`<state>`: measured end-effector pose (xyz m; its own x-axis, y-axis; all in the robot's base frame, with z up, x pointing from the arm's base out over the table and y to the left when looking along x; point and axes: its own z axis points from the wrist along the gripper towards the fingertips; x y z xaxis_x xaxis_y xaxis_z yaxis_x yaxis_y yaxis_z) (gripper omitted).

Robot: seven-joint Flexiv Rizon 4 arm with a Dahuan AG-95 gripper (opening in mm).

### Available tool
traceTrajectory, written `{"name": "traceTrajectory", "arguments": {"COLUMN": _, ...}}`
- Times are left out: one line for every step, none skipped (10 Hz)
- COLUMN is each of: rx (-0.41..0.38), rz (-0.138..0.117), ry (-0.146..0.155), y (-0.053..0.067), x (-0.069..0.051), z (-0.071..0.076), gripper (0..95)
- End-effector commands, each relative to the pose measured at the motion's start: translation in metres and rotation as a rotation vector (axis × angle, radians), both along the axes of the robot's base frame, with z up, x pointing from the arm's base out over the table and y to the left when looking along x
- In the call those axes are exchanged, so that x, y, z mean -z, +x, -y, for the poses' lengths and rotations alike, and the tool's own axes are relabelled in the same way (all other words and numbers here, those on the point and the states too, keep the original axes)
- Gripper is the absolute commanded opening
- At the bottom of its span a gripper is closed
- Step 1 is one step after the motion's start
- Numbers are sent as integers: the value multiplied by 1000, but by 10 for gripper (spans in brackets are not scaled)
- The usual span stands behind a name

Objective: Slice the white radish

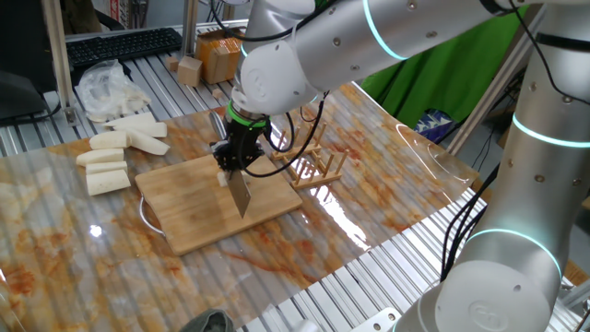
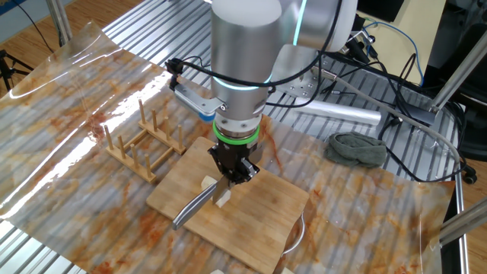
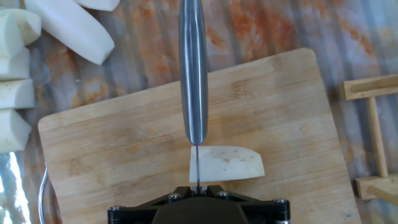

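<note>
You see the gripper (image 2: 232, 169) clamped on a knife (image 1: 240, 193), blade resting on the white radish (image 3: 226, 164) upon the bamboo cutting board (image 1: 189, 213) (marbled plastic sheet (image 1: 55, 240) over slatted metal table (image 1: 369, 277)).

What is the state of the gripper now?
Gripper: shut on the knife, its blade resting on the white radish.

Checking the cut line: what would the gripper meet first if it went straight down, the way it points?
The gripper, holding the knife, would likely drive it through the white radish, then the cutting board.
</note>
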<state>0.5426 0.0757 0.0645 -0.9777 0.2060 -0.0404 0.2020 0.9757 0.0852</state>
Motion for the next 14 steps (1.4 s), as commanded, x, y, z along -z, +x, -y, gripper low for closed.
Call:
{"name": "traceTrajectory", "arguments": {"rx": 5, "rz": 0, "ry": 1, "y": -1, "x": -5, "z": -1, "gripper": 0}}
{"name": "traceTrajectory", "arguments": {"rx": 3, "rz": 1, "ry": -6, "y": 0, "x": -7, "z": -1, "gripper": 0}}
{"name": "traceTrajectory", "arguments": {"rx": 2, "rz": -1, "ry": -13, "y": 0, "x": -10, "z": -1, "gripper": 0}}
{"name": "traceTrajectory", "arguments": {"rx": 3, "rz": -4, "ry": -15, "y": 0, "x": -13, "z": -2, "gripper": 0}}
{"name": "traceTrajectory", "arguments": {"rx": 5, "rz": -5, "ry": -16, "y": 0, "x": -14, "z": -2, "gripper": 0}}
{"name": "traceTrajectory", "arguments": {"rx": 3, "rz": -5, "ry": -15, "y": 0, "x": -11, "z": -1, "gripper": 0}}
{"name": "traceTrajectory", "arguments": {"rx": -2, "rz": 4, "ry": -14, "y": -1, "x": -1, "z": 0, "gripper": 0}}
{"name": "traceTrajectory", "arguments": {"rx": -12, "rz": 0, "ry": -7, "y": -1, "x": 5, "z": 5, "gripper": 0}}
{"name": "traceTrajectory", "arguments": {"rx": -11, "rz": 0, "ry": -9, "y": -1, "x": 6, "z": 6, "gripper": 0}}
{"name": "traceTrajectory", "arguments": {"rx": -2, "rz": 1, "ry": 2, "y": -1, "x": 5, "z": 4, "gripper": 0}}
{"name": "traceTrajectory", "arguments": {"rx": -2, "rz": 2, "ry": -8, "y": -2, "x": 5, "z": 4, "gripper": 0}}
{"name": "traceTrajectory", "arguments": {"rx": -6, "rz": 4, "ry": -8, "y": -2, "x": 6, "z": 5, "gripper": 0}}
{"name": "traceTrajectory", "arguments": {"rx": 2, "rz": -3, "ry": -6, "y": -2, "x": 6, "z": 6, "gripper": 0}}
{"name": "traceTrajectory", "arguments": {"rx": 26, "rz": -12, "ry": -3, "y": -2, "x": 6, "z": 6, "gripper": 0}}
